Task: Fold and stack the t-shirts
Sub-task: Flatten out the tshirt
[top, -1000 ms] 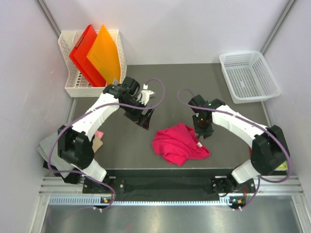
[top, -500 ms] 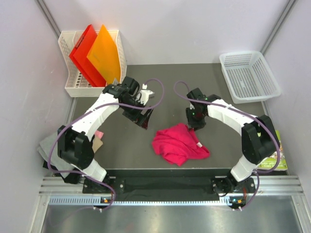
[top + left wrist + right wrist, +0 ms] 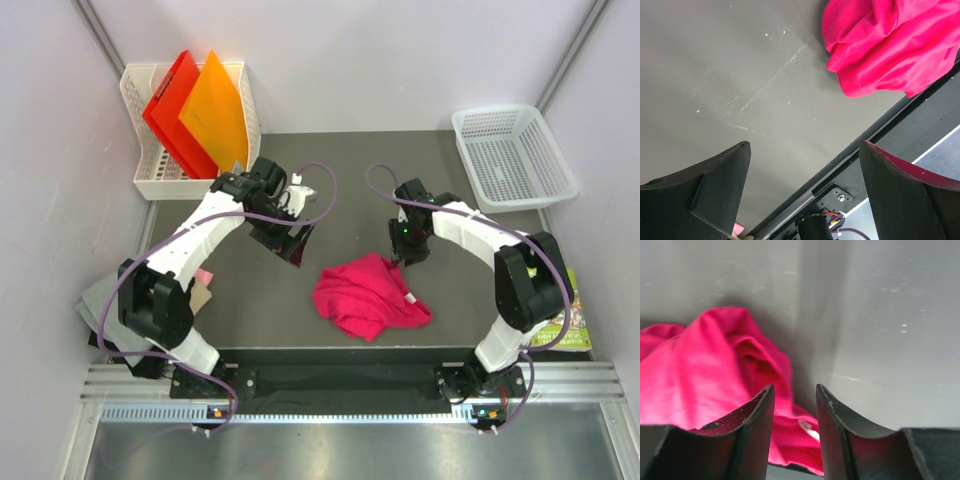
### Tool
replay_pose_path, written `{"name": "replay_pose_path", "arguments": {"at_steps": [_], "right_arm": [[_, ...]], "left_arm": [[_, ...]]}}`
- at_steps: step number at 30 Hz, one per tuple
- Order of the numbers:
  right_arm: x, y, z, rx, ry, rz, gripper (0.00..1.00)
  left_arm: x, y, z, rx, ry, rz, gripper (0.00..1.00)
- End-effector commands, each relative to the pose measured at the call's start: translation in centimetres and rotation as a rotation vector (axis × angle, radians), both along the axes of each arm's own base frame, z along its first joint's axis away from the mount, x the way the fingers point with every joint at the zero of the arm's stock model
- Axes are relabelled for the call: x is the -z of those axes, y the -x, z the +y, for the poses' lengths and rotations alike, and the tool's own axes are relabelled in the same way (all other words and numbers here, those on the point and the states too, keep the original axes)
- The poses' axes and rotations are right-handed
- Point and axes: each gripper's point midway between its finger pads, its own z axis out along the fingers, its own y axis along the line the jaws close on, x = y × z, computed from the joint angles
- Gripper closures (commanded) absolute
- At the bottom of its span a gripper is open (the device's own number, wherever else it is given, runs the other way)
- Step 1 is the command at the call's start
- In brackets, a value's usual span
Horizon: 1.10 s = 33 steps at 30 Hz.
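On the table [image 3: 350, 190], 1 crumpled magenta t-shirt [image 3: 368, 296] lies unheld; left gripper [image 3: 297, 248] spread wide, empty; right gripper [image 3: 404, 255] narrowly parted, empty, just beside its far edge.

Soft, even overhead light fills the top view. The pale walls [image 3: 400, 60] are bright, and the dark counter [image 3: 350, 170] is matte and free of glare. The right wrist view is less crisp: the right end effector [image 3: 794, 387] looms blurred, a soft shadow band crosses the counter, and the magenta t-shirt [image 3: 700, 365] is slightly soft. The left wrist view is sharper and shows pale scuffs.
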Motion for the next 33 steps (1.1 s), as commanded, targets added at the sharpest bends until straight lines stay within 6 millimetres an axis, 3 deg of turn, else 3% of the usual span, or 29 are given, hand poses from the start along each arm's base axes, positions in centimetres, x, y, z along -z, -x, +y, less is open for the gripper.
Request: {"name": "replay_pose_path", "arguments": {"at_steps": [1,19,23,25,26,29,30,32,33], "right_arm": [[0.8,-0.9,-0.8,0.008,-0.006,-0.022,0.61],[1.5,1.1,3.2,0.016,-0.245,0.088,0.71],[1.5,1.2,3.2,0.026,-0.243,0.096,1.00],[0.0,0.5,3.2,0.022,-0.243,0.061,1.00],[-1.0,0.2,3.3,0.012,-0.244,0.041,1.00],[-7.8,-2.0,4.1,-0.050,-0.245,-0.122,1.00],[-12.6,-3.7,4.5,-0.063,-0.237,-0.244,1.00],[-19.4,-4.1,5.5,-0.132,-0.250,-0.426,1.00],[-25.1,-3.7,6.8,-0.168,-0.264,-0.564,1.00]], "left_arm": [[-2.1,0.2,0.4,0.014,0.001,-0.052,0.06],[-2.8,0.3,0.8,0.010,-0.002,-0.084,0.05],[-3.1,0.3,1.0,0.009,-0.006,-0.099,0.05],[-3.2,0.3,1.1,0.009,-0.013,-0.106,0.05],[-3.3,0.2,1.2,0.003,-0.013,-0.110,0.05],[-3.8,0.0,1.1,-0.005,-0.002,-0.125,0.05],[-4.0,0.0,1.0,-0.005,0.002,-0.132,0.05],[-4.2,-0.1,0.8,-0.014,0.016,-0.138,0.05],[-4.2,-0.1,0.7,-0.017,0.021,-0.136,0.05]]}}
